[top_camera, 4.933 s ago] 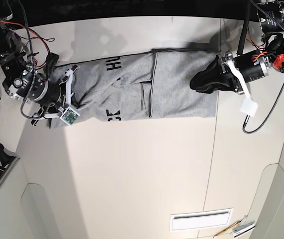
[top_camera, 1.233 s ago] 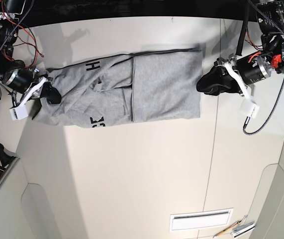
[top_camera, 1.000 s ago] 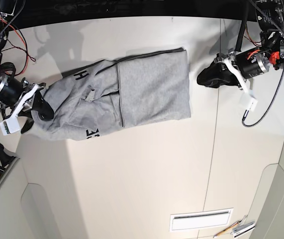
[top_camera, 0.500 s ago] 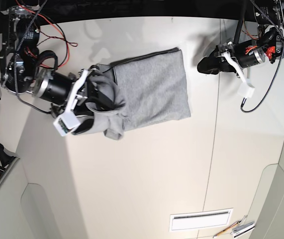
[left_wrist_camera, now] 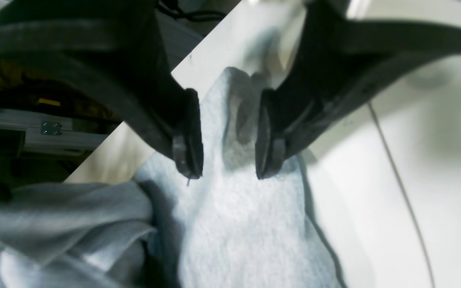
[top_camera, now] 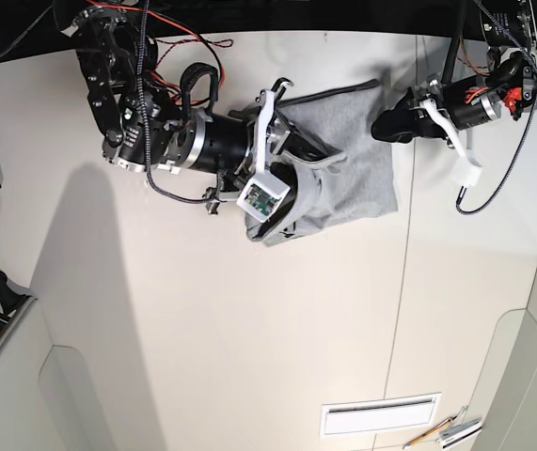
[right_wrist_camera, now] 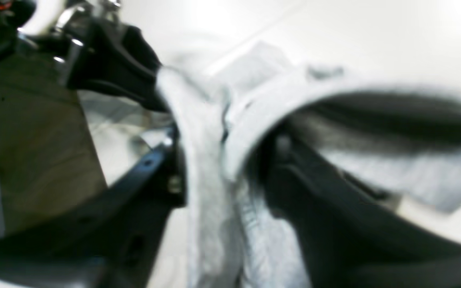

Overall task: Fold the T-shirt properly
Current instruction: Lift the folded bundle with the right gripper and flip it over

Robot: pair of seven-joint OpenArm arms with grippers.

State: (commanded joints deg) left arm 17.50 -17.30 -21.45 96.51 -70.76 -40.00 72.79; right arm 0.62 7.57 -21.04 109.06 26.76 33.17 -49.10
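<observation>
Gripping the T-shirt (top_camera: 357,164) (bunched), right gripper (right_wrist_camera: 222,160) clamps cloth.

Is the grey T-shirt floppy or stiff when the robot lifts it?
Probably floppy: the T-shirt droops and bunches around the right pincer. Likely light, since one pinch carries a fold. Its soft knit probably won't slip easily.

Heather-grey T-shirt (top_camera: 357,155) (plain side showing), black claw (left_wrist_camera: 226,150), cream table (top_camera: 249,329).

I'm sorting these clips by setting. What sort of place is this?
Probably a robotics lab bench, not a home: a bare white table, two arms with exposed red and black wiring, and a lone grey T-shirt laid out for folding practice.
</observation>
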